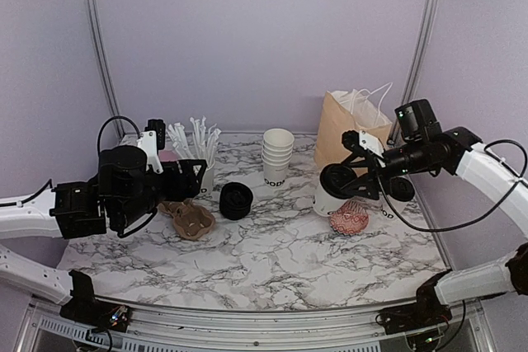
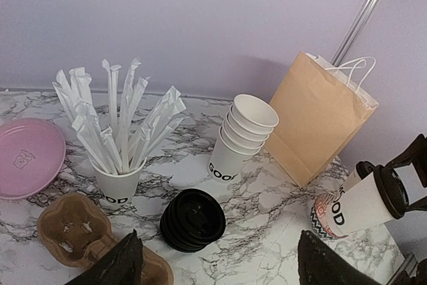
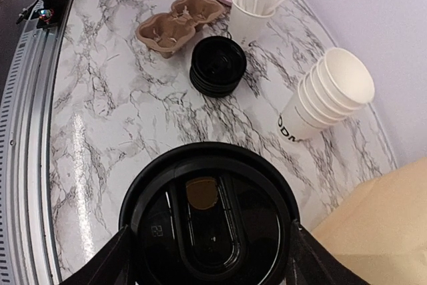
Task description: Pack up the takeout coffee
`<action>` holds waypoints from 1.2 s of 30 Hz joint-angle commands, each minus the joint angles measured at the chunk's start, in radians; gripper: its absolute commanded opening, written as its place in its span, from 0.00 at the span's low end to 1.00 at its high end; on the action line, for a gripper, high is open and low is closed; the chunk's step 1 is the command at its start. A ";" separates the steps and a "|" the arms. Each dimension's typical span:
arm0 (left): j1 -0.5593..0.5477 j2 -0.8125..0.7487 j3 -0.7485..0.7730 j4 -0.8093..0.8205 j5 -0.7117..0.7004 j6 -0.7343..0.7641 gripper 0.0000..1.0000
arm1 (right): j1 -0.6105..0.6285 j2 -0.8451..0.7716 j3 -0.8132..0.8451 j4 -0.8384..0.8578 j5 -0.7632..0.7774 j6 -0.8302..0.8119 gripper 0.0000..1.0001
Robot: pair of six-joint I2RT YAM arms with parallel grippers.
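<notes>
One takeout coffee (image 1: 328,195), a white cup with black letters and a black lid, is held tilted in my right gripper (image 1: 348,177), which is shut on it near the lid. It hangs in front of the brown paper bag (image 1: 351,125), above a patterned bowl (image 1: 350,219). In the right wrist view the lid (image 3: 210,221) fills the gap between the fingers (image 3: 117,261). In the left wrist view the cup (image 2: 360,203) shows at the right, before the bag (image 2: 320,121). My left gripper (image 1: 191,177) is open and empty, over the table near the cardboard carrier (image 1: 188,220).
A stack of lidless white cups (image 1: 277,157) stands mid-back. A stack of black lids (image 1: 237,200) lies beside it. A cup of wrapped straws (image 1: 198,150) and a pink plate (image 2: 27,158) are at the back left. The bag stands by the right wall.
</notes>
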 commanded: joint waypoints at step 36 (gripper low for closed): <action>0.040 0.046 0.017 0.000 0.032 0.042 0.81 | -0.609 -0.193 -0.369 -0.073 0.059 -0.123 0.87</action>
